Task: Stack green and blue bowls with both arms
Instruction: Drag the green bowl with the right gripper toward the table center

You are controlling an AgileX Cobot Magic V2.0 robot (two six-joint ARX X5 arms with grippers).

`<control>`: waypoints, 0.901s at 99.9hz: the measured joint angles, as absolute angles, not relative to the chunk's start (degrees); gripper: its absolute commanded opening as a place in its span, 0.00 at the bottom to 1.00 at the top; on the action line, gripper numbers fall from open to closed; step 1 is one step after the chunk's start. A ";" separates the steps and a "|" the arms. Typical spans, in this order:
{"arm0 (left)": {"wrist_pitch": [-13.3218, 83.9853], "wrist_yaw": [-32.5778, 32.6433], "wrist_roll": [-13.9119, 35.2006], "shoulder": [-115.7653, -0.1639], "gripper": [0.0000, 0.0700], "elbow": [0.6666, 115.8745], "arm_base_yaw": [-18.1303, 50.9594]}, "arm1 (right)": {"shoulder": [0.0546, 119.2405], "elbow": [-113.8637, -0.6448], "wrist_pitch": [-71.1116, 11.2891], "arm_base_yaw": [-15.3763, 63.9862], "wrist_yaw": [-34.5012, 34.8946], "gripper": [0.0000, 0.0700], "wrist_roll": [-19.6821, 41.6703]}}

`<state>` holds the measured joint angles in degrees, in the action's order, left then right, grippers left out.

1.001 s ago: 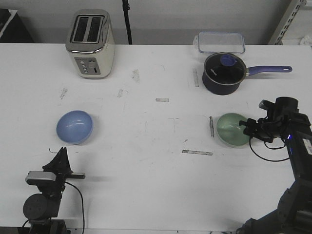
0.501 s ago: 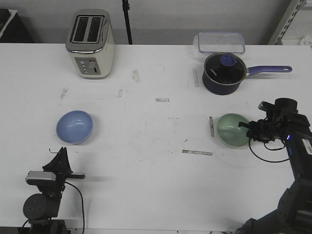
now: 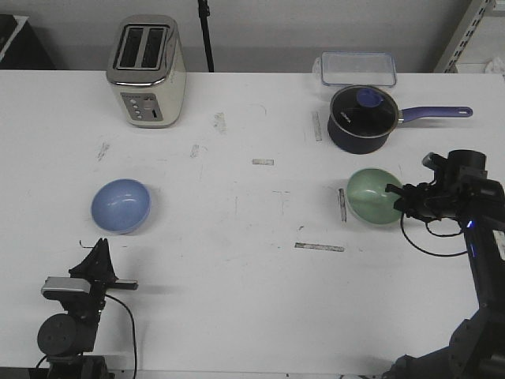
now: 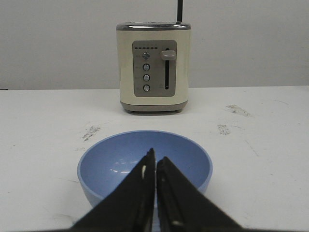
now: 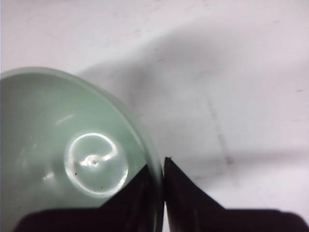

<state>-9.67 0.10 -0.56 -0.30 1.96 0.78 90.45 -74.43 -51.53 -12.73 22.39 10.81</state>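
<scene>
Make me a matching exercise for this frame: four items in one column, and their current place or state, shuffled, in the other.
Items:
1. green bowl
2. blue bowl
3. saucepan
4. left end effector

States:
A. shut, empty, just short of a bowl
B. rim pinched by the right end effector
C. lid on, at the far right of the table
D. resting free on the table's left side

Pairs: 1-B, 2-D, 3-C, 4-A

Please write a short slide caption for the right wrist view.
Right gripper pinching the rim of the green bowl above the white table.
</scene>
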 measured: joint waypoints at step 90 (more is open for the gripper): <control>-9.67 0.10 -0.56 -0.30 0.00 1.96 0.78 | 95.74 -74.41 -40.86 29.02 10.26 0.01 37.12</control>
